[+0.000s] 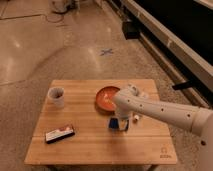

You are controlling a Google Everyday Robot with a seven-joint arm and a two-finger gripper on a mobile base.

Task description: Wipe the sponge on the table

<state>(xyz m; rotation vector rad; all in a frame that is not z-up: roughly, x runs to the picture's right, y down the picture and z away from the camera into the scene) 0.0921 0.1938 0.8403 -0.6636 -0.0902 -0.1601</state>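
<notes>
The table (90, 150) is a light wooden plank top in the middle of the camera view. The sponge (115, 123), a small dark blue pad, rests on the wood just right of the table's centre, below the orange plate (105, 98). My gripper (121, 124) points down at the end of the white arm (160, 111), which reaches in from the right. It is shut on the sponge and presses it to the tabletop. The sponge's right part is hidden behind the dark fingers.
A white mug (56, 96) stands at the table's back left. A black-and-white block with a red stripe (60, 133) lies near the front left edge. A small dark logo (164, 151) marks the front right corner. Polished floor surrounds the table; a dark wall runs along the right.
</notes>
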